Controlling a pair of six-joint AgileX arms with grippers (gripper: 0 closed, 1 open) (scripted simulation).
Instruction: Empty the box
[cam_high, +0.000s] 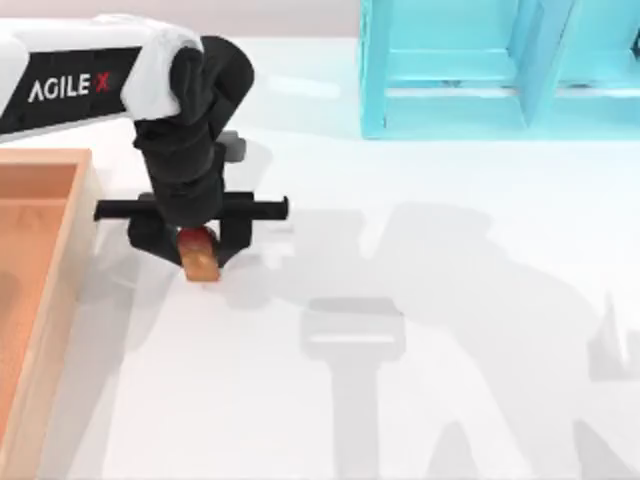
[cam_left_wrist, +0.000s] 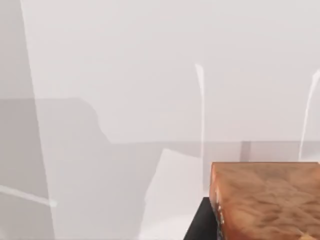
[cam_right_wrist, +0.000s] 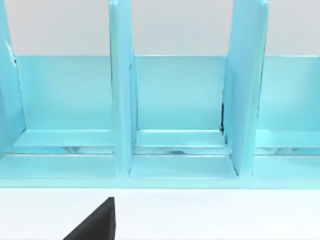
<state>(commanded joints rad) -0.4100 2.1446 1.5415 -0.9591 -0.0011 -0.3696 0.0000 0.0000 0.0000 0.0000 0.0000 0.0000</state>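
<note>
The box (cam_high: 45, 157), a shallow wooden tray with tan walls and an orange-brown floor, lies at the table's left edge, cut off by the view. Just to the right of its wall, my left gripper (cam_high: 199, 252) points down and is shut on a small brown block (cam_high: 201, 262) with a red patch at its top. The left wrist view brings the block (cam_left_wrist: 267, 200) up close, mottled brown, over the white table. Whether it touches the table I cannot tell. A black part of my right gripper (cam_right_wrist: 95, 225) faces the turquoise shelf.
A turquoise shelf unit (cam_high: 470, 70) with upright dividers stands at the back right; its compartments (cam_right_wrist: 177, 100) look bare in the right wrist view. White tabletop (cam_high: 420, 300) spreads to the right of the box, crossed by arm shadows.
</note>
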